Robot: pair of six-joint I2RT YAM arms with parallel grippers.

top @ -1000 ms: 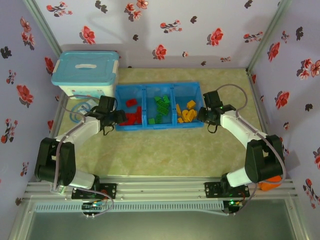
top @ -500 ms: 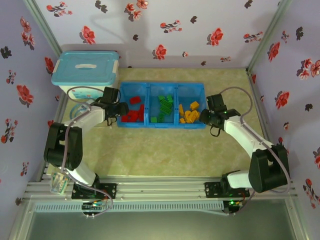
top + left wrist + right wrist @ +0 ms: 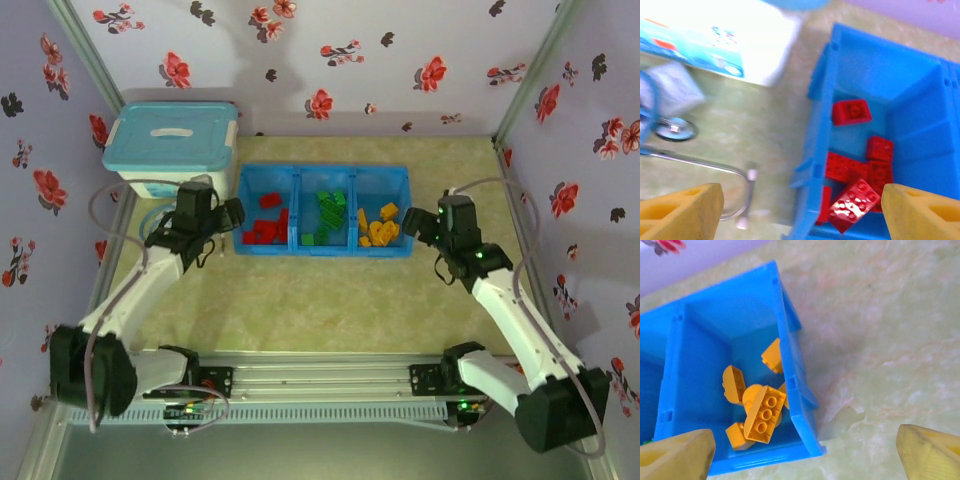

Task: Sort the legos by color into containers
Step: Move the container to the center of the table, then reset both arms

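Note:
The containers [image 3: 320,250] are three joined bright blue bins across the middle of the table. Red legos [image 3: 265,226] lie in the left bin, green legos [image 3: 328,212] in the middle one, yellow-orange legos [image 3: 378,227] in the right one. My left gripper [image 3: 232,213] hangs open just off the tray's left end. In the left wrist view the left gripper [image 3: 802,215] straddles the bin wall [image 3: 817,125] above the red legos [image 3: 860,172]. My right gripper [image 3: 418,225] is open beside the right end. From the right wrist, the right gripper [image 3: 802,455] spans the wall [image 3: 795,385], yellow-orange legos [image 3: 762,415] inside.
A white storage box with a light-blue lid [image 3: 172,143] stands at the back left, close to the tray. A stethoscope lies in front of it beside my left arm. Flowered walls enclose the table on three sides.
Both grippers have opened wide and drawn back from the tray's ends. The arms have swung outward. The tray shifted slightly to the right and now rests still.

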